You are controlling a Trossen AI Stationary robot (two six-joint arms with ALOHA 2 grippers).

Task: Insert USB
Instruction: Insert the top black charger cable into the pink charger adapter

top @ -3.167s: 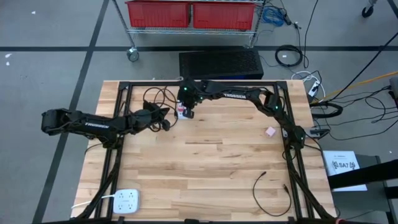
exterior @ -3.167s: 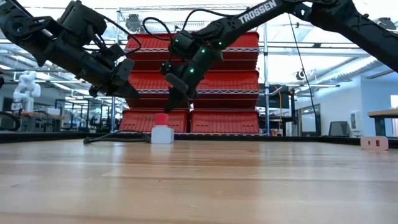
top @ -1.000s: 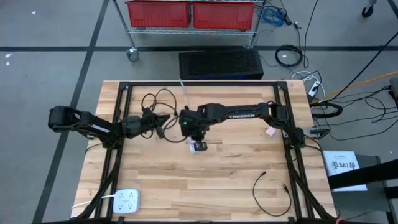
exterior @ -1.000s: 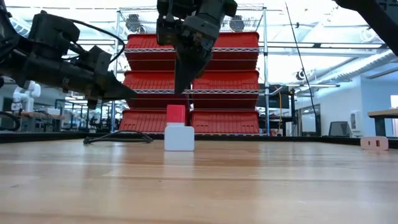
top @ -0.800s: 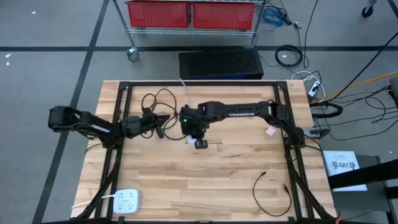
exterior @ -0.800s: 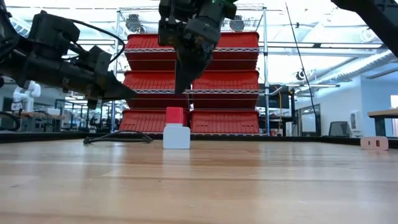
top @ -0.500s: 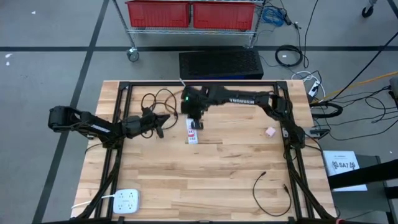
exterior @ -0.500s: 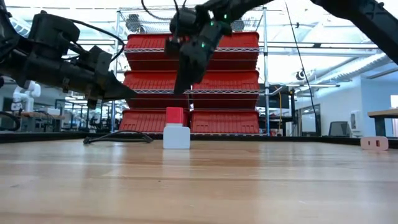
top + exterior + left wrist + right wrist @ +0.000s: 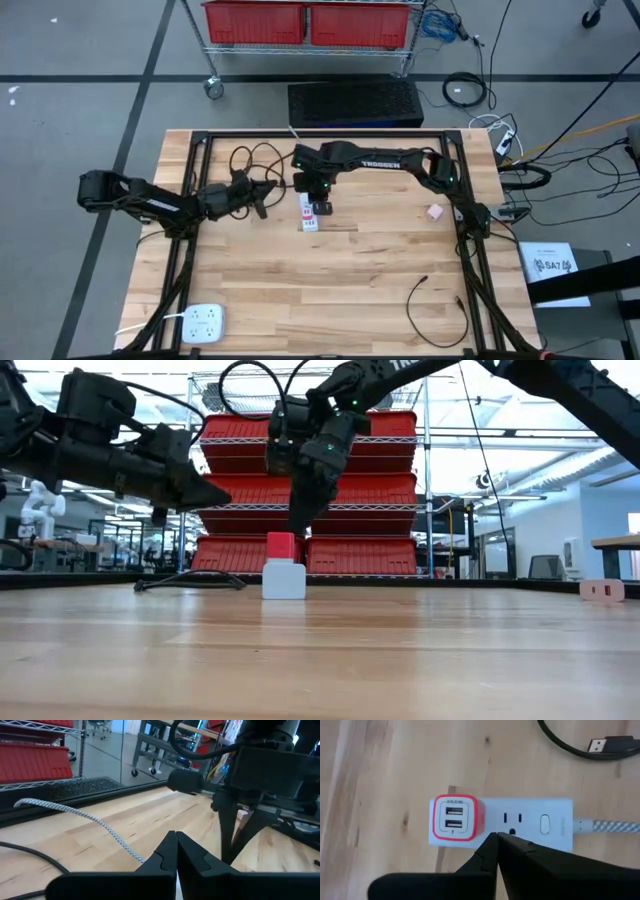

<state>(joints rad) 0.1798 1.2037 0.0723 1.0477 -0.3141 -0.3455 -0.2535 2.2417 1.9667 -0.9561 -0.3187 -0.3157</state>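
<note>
A white power strip (image 9: 520,820) lies flat on the wooden table (image 9: 350,270), with a red-rimmed two-port USB charger (image 9: 454,819) plugged into its end and standing up (image 9: 282,546). Its braided cord (image 9: 610,826) runs toward the far edge. A black cable's USB plug (image 9: 602,744) lies loose on the wood beside the strip. My right gripper (image 9: 496,836) is shut and slants down just above the strip, next to the charger (image 9: 296,525). My left gripper (image 9: 262,200) is shut and empty. It points level toward the strip from the table's left (image 9: 222,495).
The black cable loops at the far left (image 9: 248,160). A small pink block (image 9: 435,211) lies to the right. Another black cable (image 9: 435,300) lies near the right front, and a white outlet block (image 9: 203,322) at the near left corner. Black frame rails (image 9: 190,250) border the table.
My right gripper, staying shut, has drawn back from over the strip's near end toward the table's far edge, and now hangs beside the charger. The strip shifted well toward the near edge at first, then lay still.
</note>
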